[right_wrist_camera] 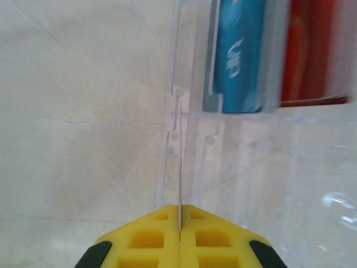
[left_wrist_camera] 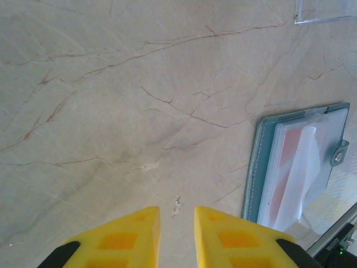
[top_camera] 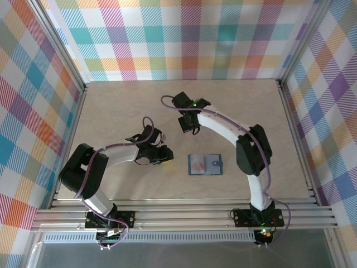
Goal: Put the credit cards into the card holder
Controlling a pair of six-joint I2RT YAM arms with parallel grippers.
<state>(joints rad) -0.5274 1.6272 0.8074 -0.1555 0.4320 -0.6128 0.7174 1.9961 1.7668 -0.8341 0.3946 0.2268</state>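
Cards: blue card and red card sit in clear case, just ahead-right of right gripper, long axes pointing away from it. That claw is pinched together on the case's thin wall. Card holder lies open on table, right of left gripper, whose fingers are slightly apart and empty. Right arm is nearer the cards.

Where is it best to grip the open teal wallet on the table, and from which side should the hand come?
Probably its bare teal border: the open teal soft wallet lies flat, clear sleeves up, snap tab on the far side. Come low from the left hand's side, where that long edge is free.
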